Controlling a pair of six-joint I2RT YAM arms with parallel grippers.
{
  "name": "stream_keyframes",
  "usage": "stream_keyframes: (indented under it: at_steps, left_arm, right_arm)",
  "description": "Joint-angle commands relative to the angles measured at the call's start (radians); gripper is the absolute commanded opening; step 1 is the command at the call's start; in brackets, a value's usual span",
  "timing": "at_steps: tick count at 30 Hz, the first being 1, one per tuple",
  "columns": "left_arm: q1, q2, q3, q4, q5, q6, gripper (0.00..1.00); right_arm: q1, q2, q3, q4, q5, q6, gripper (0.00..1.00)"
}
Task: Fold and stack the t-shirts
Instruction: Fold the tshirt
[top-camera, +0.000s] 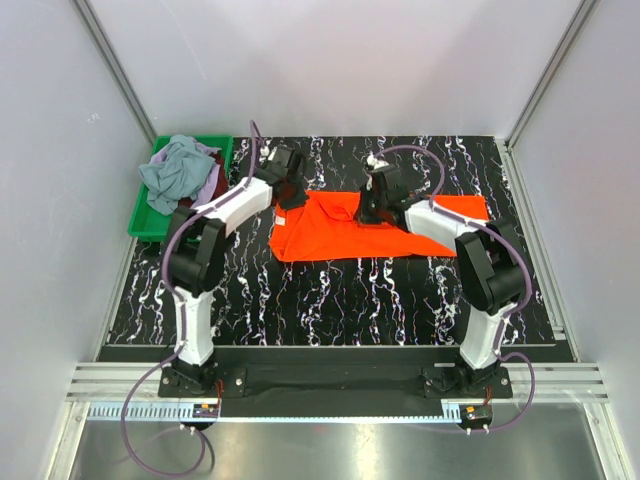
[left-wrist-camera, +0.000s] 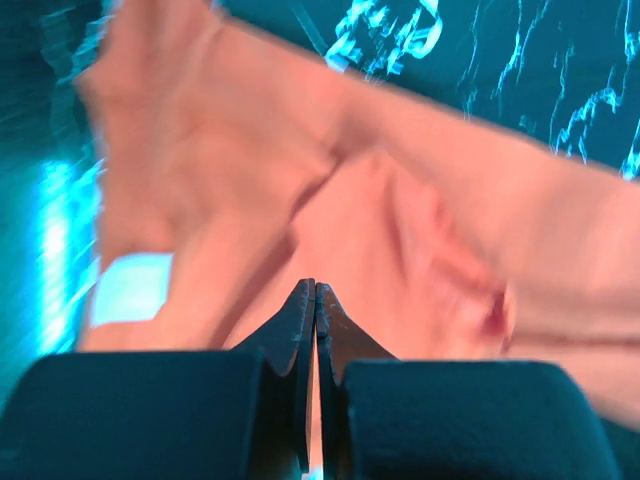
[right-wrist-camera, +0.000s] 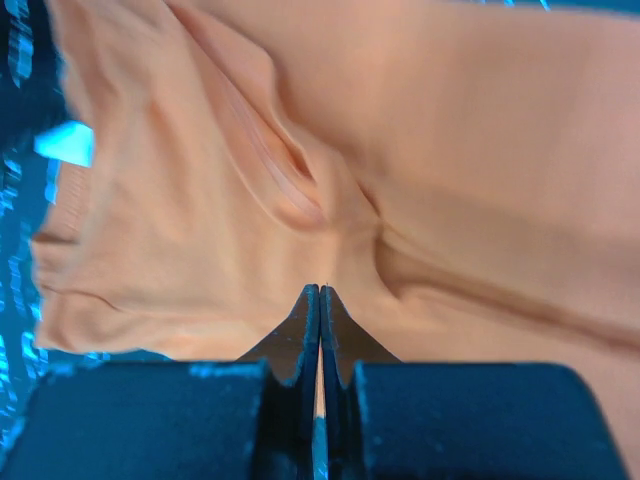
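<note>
A bright orange-red t-shirt (top-camera: 330, 235) lies rumpled across the middle of the black marbled table. My left gripper (top-camera: 291, 193) is at its far left corner, and my right gripper (top-camera: 372, 208) is at its far edge near the middle. In the left wrist view the left gripper (left-wrist-camera: 315, 285) is shut, and creases in the cloth (left-wrist-camera: 400, 230) run to its tips, with the white neck label (left-wrist-camera: 130, 288) to the left. In the right wrist view the right gripper (right-wrist-camera: 320, 288) is likewise shut, with folds of cloth (right-wrist-camera: 450, 150) converging on it. More t-shirts, grey-blue (top-camera: 175, 170), lilac (top-camera: 210, 185) and dark red (top-camera: 213, 158), are heaped in the bin.
A green plastic bin (top-camera: 140, 215) stands at the table's far left corner. White walls close in the table on the left, back and right. Bare black tabletop (top-camera: 330, 300) lies between the orange shirt and the arm bases.
</note>
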Motion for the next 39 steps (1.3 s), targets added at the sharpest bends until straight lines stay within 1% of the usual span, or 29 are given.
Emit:
stream_keyframes:
  at_steps: [1, 4, 10, 11, 13, 17, 21, 27, 35, 39]
  left_arm:
    - [-0.001, -0.192, -0.116, 0.006, -0.08, 0.06, 0.04]
    - [0.001, -0.245, -0.197, 0.007, -0.08, 0.068, 0.04]
    - [-0.001, -0.299, -0.325, 0.079, 0.026, 0.049, 0.05]
    - [0.001, -0.299, -0.354, 0.09, 0.055, 0.043, 0.06]
    - [0.001, -0.288, -0.374, 0.112, 0.069, 0.035, 0.06]
    - [-0.002, -0.26, -0.404, 0.099, 0.051, 0.025, 0.06]
    - [-0.001, -0.256, -0.429, 0.089, 0.003, 0.023, 0.06]
    - [-0.002, -0.247, -0.437, 0.067, -0.061, 0.031, 0.07]
    - [-0.002, -0.24, -0.455, 0.047, -0.121, 0.016, 0.07]
    - [-0.001, -0.225, -0.452, 0.033, -0.126, 0.019, 0.06]
  right_arm:
    - [0.006, 0.04, 0.071, 0.003, -0.049, 0.027, 0.04]
    - [0.017, 0.066, 0.078, 0.014, -0.057, 0.047, 0.04]
    - [0.024, 0.119, 0.1, 0.014, -0.037, 0.067, 0.03]
    - [0.023, 0.123, 0.104, 0.015, -0.034, 0.066, 0.03]
    - [0.023, 0.14, 0.132, 0.002, -0.02, 0.06, 0.03]
    - [0.021, 0.163, 0.173, -0.012, 0.055, 0.05, 0.02]
    - [0.014, 0.191, 0.196, -0.015, 0.089, 0.061, 0.02]
    - [0.011, 0.217, 0.187, -0.003, 0.168, 0.096, 0.01]
    - [0.001, 0.238, 0.216, -0.069, 0.274, 0.159, 0.01]
    - [0.0, 0.228, 0.223, -0.081, 0.268, 0.159, 0.01]
